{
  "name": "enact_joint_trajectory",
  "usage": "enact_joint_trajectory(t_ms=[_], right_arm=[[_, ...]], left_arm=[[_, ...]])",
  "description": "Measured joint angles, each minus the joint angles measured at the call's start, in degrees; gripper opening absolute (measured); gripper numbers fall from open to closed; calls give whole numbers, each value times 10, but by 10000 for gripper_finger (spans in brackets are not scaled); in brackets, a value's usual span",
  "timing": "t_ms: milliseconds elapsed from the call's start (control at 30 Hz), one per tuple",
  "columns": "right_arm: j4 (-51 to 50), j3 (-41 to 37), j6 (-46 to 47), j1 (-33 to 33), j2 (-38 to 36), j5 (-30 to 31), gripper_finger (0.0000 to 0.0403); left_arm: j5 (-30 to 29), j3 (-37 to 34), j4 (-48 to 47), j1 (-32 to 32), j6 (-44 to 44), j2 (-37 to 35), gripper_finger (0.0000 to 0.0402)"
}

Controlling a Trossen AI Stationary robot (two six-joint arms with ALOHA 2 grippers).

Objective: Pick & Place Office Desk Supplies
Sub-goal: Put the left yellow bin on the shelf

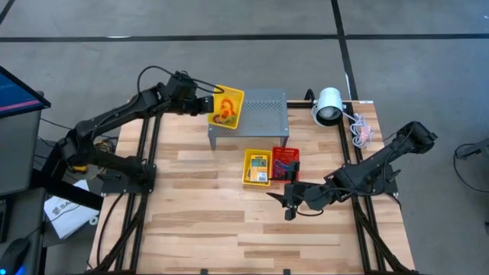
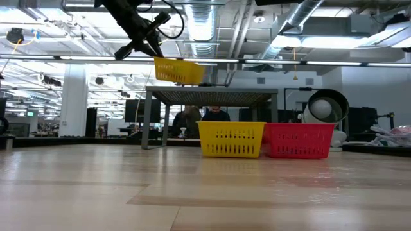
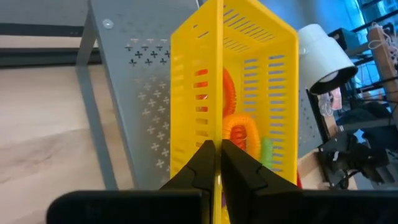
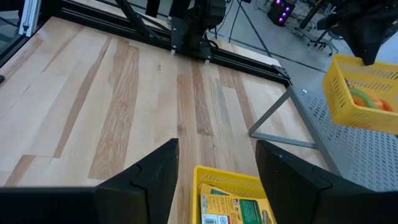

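Several orange and green band loops [image 3: 239, 127] inside the yellow basket [image 1: 227, 107] pinched by the left tool [image 3: 217, 163]; right tool [image 4: 216, 163] parted, empty, just short of the card boxes [image 4: 235, 208].

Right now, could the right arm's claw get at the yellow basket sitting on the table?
Probably yes: the right gripper is open and empty beside the yellow basket, with only bare table between them.

**What things are made of**

The table [image 1: 229, 229] is pale wood in smooth planks, a bit shiny in the low view. The lifted yellow basket [image 3: 249, 93] is shiny plastic mesh with slots. The red basket [image 2: 298, 141] and the other yellow basket [image 2: 231, 140] look like the same plastic. The grey stand [image 1: 256, 114] is matt metal full of small holes. The card boxes [image 4: 233, 208] look like printed paper card.
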Motion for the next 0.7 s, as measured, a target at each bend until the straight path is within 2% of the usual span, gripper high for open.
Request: enact_joint_trajectory(t_ms=[700], right_arm=[[0, 0, 0, 0, 0, 0, 205]], left_arm=[[5, 0, -23, 2, -37, 17, 8]])
